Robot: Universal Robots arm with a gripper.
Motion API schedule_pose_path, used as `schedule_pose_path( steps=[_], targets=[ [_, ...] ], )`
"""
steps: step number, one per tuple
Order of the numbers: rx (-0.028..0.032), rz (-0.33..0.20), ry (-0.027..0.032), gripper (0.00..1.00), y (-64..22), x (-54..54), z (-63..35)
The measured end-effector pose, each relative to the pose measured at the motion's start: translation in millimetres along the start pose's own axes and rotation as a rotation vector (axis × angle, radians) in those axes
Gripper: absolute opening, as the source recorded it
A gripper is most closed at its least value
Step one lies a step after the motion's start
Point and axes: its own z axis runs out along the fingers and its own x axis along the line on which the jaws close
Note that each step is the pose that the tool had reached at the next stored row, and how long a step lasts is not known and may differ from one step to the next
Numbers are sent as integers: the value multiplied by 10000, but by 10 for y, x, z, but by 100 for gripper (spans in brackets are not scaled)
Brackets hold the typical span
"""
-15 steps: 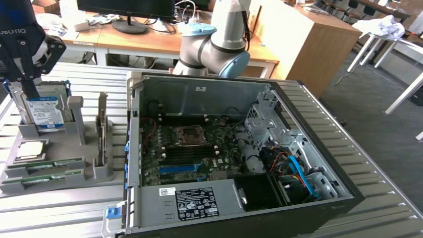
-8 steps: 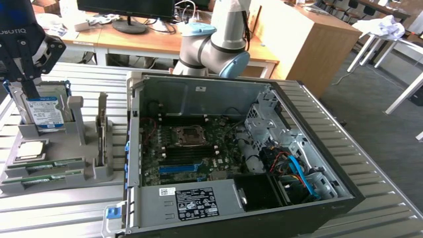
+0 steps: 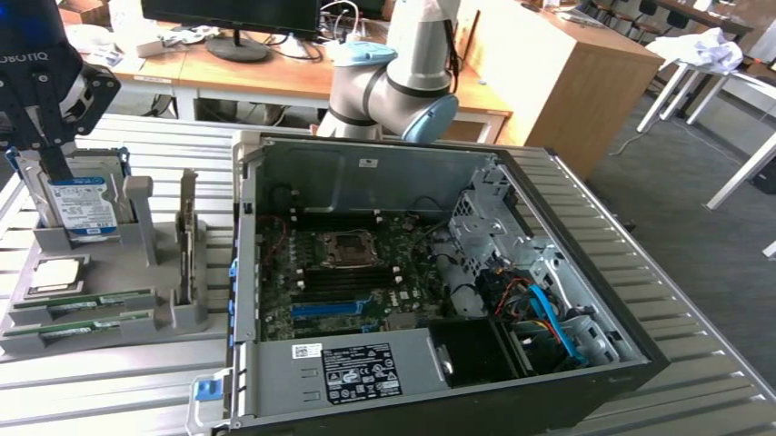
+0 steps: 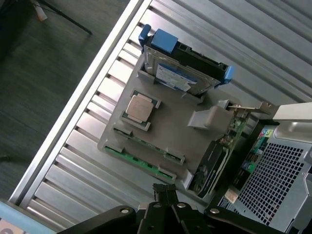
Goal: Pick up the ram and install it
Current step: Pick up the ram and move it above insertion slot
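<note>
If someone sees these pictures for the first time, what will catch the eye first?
The open computer case, its motherboard bare, takes the middle of the exterior view. At that view's left, the shut end effector hangs over a grey holder with a hard drive, a processor chip and green ram sticks.

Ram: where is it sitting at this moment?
The ram is slotted in the grey holder on the exterior view's left, beside the open computer case and next to the square processor chip.
</note>
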Motion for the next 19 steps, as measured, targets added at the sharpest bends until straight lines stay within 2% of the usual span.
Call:
schedule_pose_path(
  steps=[19],
  targets=[
    [7, -810, 32, 10, 0, 0, 0]
  ],
)
